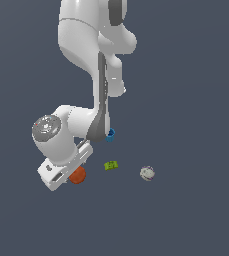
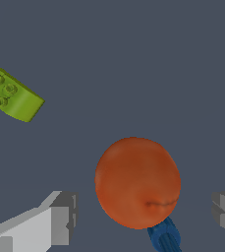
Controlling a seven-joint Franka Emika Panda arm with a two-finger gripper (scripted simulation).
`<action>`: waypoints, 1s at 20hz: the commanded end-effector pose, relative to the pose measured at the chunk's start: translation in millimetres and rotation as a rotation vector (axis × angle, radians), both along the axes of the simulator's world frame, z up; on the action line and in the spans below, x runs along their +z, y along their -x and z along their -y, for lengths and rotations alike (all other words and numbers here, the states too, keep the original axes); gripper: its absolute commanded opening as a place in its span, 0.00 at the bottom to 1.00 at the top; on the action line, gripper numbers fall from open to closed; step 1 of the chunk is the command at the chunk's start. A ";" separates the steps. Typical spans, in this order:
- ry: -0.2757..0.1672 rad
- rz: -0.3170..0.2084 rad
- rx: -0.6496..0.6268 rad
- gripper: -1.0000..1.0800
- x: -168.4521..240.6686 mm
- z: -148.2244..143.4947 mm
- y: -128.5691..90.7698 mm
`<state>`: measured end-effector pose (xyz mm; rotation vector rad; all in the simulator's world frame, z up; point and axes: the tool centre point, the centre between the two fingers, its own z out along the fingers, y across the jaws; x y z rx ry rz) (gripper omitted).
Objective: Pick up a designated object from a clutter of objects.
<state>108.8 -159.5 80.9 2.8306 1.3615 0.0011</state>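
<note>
Straddling the orange ball (image 2: 137,182): hand (image 2: 143,216) wide, one finger (image 2: 60,216) on each side, nothing gripped. Ball sits on the table (image 2: 133,59), with a small blue piece (image 2: 165,237) touching it. Center, descend, close without catching the piece.

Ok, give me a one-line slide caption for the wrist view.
Open claw straddles the orange-red ball, a small dark-blue piece beside it, green block apart.

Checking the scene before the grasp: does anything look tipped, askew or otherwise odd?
Mostly fine. The green block lies flat, and a small dark-blue piece sits right against the orange-red ball, between the open pincer's fingers. Nothing looks spilled or damaged.
</note>
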 end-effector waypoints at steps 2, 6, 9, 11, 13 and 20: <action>0.000 -0.001 0.002 0.96 -19.4 -0.3 1.0; 0.000 -0.001 0.003 0.96 -32.5 -0.2 1.0; 0.000 -0.001 0.003 0.96 -34.1 0.2 0.0; 0.000 -0.001 0.003 0.00 -33.9 0.2 -0.2; 0.000 -0.001 0.003 0.00 -33.9 0.2 -0.2; 0.000 -0.001 0.003 0.00 -33.9 0.2 -0.2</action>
